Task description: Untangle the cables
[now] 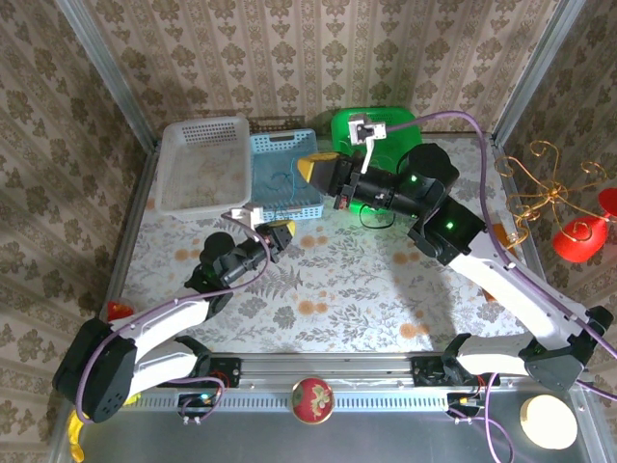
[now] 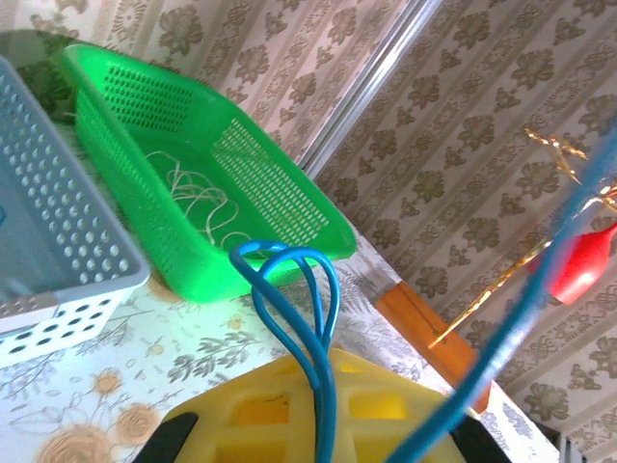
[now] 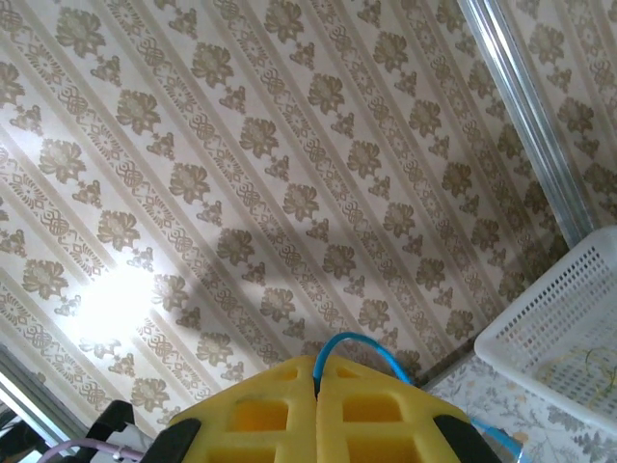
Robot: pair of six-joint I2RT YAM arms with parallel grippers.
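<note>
A blue cable (image 2: 289, 309) loops out of my left gripper (image 2: 323, 365), whose yellow jaws are shut on it; another strand of it runs up to the right. My right gripper (image 3: 316, 374) is also shut on the blue cable (image 3: 352, 340), which arcs out of the seam between its fingers. From above, the left gripper (image 1: 281, 232) sits just in front of the blue basket (image 1: 285, 198), and the right gripper (image 1: 311, 169) hovers over that basket's right side. A pale cable (image 2: 198, 198) lies coiled in the green basket (image 2: 289, 207). A thin yellowish cable (image 3: 581, 362) lies in the white basket (image 3: 540, 333).
Three baskets line the back: white basket (image 1: 202, 166), blue in the middle, green basket (image 1: 371, 123). A gold wire stand with red ornaments (image 1: 554, 204) stands at the right edge. A red ball (image 1: 312, 398) and a white disc (image 1: 547, 422) rest by the front rail.
</note>
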